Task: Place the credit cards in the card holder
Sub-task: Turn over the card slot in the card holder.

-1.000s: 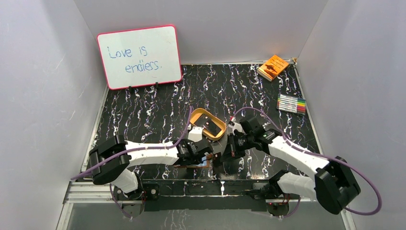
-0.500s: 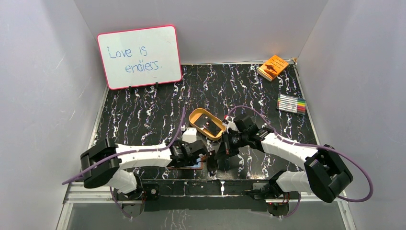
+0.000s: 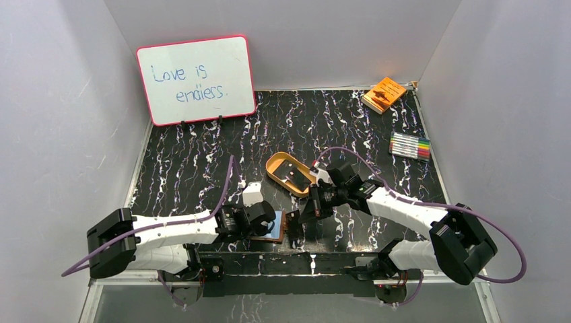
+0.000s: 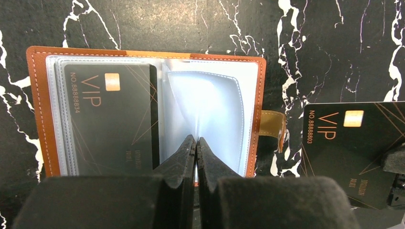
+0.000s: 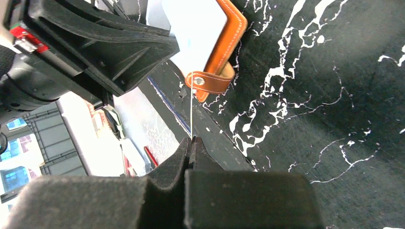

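Card holder (image 4: 43, 109) lies open at surface's near edge, one stowed card (image 4: 107, 119) inside. L end effector (image 4: 196, 143) is pinched shut on the empty sleeve's clear film, holding it up. R end effector (image 5: 190, 143) grips 2nd black card (image 4: 348, 152) just beside the strap side, axis parallel w/ stowed one.

Two robot arms reach low over a black marbled table (image 3: 202, 168), the left gripper (image 3: 273, 225) at an open card holder (image 3: 271, 233) by the near edge, the right gripper (image 3: 295, 223) just beside it. A tan oval tray (image 3: 272, 163) lies just behind; a lettered whiteboard (image 3: 195, 79) stands at the rear.
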### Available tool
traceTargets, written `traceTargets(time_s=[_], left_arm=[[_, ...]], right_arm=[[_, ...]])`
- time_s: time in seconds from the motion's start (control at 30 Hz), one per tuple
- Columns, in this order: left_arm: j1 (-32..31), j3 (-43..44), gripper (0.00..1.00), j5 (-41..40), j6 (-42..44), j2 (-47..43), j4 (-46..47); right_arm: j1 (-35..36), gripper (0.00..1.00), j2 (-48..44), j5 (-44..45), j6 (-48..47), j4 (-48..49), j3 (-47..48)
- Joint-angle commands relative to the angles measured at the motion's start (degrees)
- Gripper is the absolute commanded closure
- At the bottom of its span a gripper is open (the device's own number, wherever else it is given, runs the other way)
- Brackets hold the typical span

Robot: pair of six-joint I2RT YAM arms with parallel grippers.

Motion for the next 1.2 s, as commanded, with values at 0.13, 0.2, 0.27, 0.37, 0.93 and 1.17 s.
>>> traceTargets(time_s=[0.13, 0.2, 0.27, 0.37, 0.93, 1.17], left_arm=[[0.3, -2.7, 1.00, 0.4, -1.9, -2.1, 3.3], [0.3, -2.9, 1.00, 0.4, -2.0, -2.3, 3.4], [0.3, -3.0, 1.00, 0.4, -2.0, -2.4, 3.5], [0.3, -2.9, 1.00, 0.4, -2.0, -2.4, 3.5], [0.3, -3.4, 1.00, 0.6, -2.2, -3.1, 3.6], [0.4, -3.1, 1.00, 0.9, -1.7, -3.3, 3.5]], right_arm=[[1.1, 1.00, -2.5, 0.6, 0.5, 4.2, 3.8], [1.1, 1.00, -1.3, 0.3, -0.1, 3.6, 4.6], [1.5, 1.00, 0.7, -0.3, -0.7, 3.5, 5.4], [2.1, 1.00, 3.9, -0.3, -1.4, 2.7, 7.0], [4.3, 1.00, 13.3, 0.2, -1.4, 4.2, 9.8], [7.0, 1.00, 18.6, -2.1, -1.6, 5.9, 12.8]])
